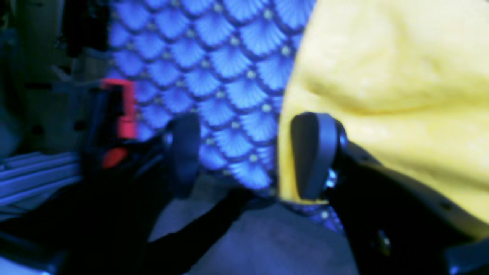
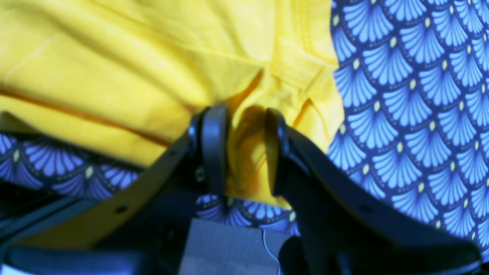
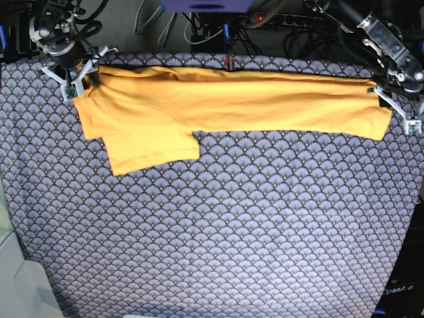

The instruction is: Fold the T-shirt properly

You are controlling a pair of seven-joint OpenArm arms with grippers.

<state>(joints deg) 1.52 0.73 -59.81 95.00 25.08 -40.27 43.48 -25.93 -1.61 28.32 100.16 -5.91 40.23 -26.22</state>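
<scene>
The yellow-orange T-shirt [image 3: 218,99] lies in a long band along the far side of the table, with one sleeve flap reaching toward the near side at the left. My right gripper [image 3: 71,86] stands at the shirt's far left corner. In the right wrist view its fingers [image 2: 214,149] are partly apart, and a loose fold of the T-shirt [image 2: 114,68] sits between them. My left gripper [image 3: 395,109] is at the shirt's right end. In the left wrist view the left gripper [image 1: 248,156] is partly open with only patterned cloth in the gap, and the T-shirt's edge [image 1: 382,76] lies against its right finger.
A blue-grey scallop-patterned cloth [image 3: 232,225] covers the whole table. Cables and a power strip [image 3: 265,16] run behind the far edge. A red part [image 1: 122,110] shows at the left in the left wrist view. A pale object [image 3: 20,278] sits at the near left corner.
</scene>
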